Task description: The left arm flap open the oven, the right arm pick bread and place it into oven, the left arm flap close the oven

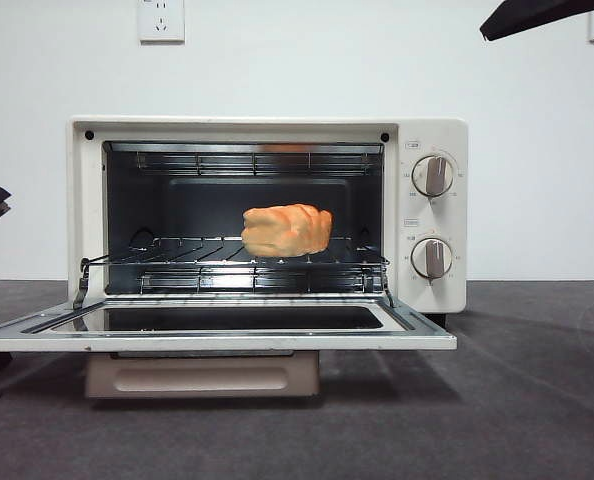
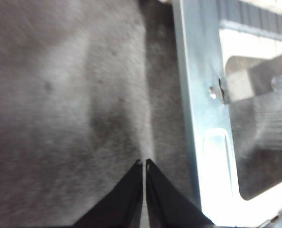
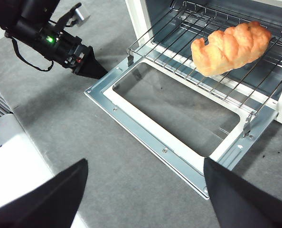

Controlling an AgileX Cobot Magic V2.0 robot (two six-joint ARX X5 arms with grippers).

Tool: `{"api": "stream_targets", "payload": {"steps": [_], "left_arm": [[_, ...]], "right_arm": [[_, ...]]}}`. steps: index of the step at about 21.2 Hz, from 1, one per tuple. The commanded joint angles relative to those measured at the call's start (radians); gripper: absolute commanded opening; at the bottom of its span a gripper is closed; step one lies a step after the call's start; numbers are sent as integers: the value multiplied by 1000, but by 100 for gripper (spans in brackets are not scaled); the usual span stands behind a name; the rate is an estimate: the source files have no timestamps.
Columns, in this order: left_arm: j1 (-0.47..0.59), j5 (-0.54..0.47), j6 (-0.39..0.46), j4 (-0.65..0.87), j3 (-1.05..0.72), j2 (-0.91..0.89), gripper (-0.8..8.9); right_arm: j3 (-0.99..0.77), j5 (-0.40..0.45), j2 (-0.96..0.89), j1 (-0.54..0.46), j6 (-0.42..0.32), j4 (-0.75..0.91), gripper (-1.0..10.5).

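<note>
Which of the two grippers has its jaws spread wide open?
The right gripper: its jaws stand far apart above the oven door. The left gripper, beside the door, is shut.

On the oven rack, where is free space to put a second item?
The wire rack is bare between the bread and the oven wall on the far side from the knobs. The knob side of the bread leaves only a narrow gap. The open door is bare too.

Glossy cream-painted oven (image 1: pixel 432 135) casing; inside it, thin metal wire rack (image 3: pixel 179 40) under ridged, matt bread (image 1: pixel 286 230); beneath it, rough grey tabletop (image 1: pixel 517 400).
</note>
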Motion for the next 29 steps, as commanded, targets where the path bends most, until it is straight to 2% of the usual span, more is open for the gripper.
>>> {"api": "stream_targets", "payload": {"steps": [1,9,18,29], "left_arm": [[-7,27,13,17,0,21,14],[-25,84,8,20,0,24,14],[-27,203,-26,40,0,24,14],[-18,272,-189,240,0,23,15]], "right_arm": [[11,0,7,11,-11,9,377],[11,0,8,11,-10,8,377],[11,0,8,11,-8,8,377],[11,0,7,11,-6,8,377]]}}
